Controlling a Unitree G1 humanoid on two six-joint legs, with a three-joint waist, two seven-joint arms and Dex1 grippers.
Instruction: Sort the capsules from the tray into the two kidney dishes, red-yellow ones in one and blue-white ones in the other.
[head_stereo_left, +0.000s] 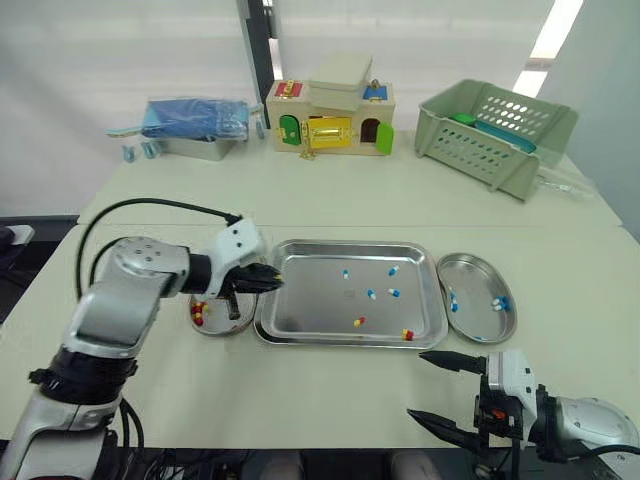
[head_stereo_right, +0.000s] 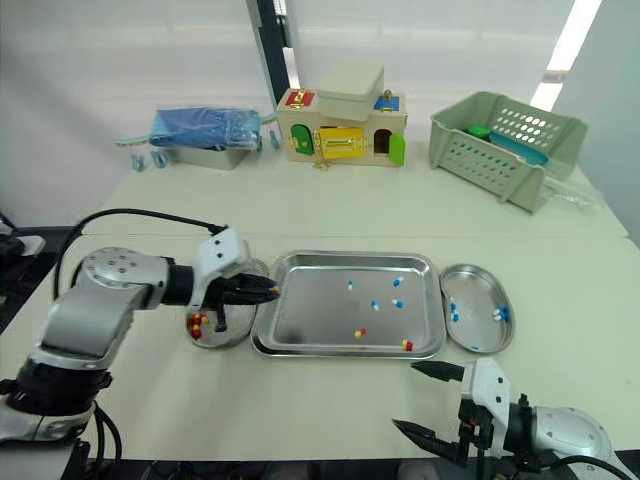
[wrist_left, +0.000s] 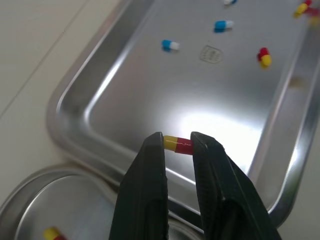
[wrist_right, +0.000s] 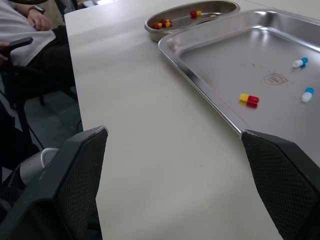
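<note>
My left gripper (wrist_left: 178, 144) is shut on a red-yellow capsule (wrist_left: 178, 145), held above the left rim of the steel tray (head_stereo_left: 300, 338), beside the left kidney dish (head_stereo_left: 214, 327). That dish holds a few red-yellow capsules (head_stereo_left: 198, 313). The tray holds several blue-white capsules (head_stereo_left: 393, 293) and two red-yellow capsules (head_stereo_left: 407, 335). The right kidney dish (head_stereo_left: 470, 268) holds blue-white capsules (head_stereo_left: 499, 303). My right gripper (head_stereo_left: 437, 390) stands open near the table's front edge, below the tray's right corner, with nothing between its fingers.
At the back of the table stand a blue-covered metal box (head_stereo_left: 196, 125), a toy house with coloured doors (head_stereo_left: 330, 118) and a green basket (head_stereo_left: 495, 133). A seated person (wrist_right: 25, 30) is beyond the table's edge in the right wrist view.
</note>
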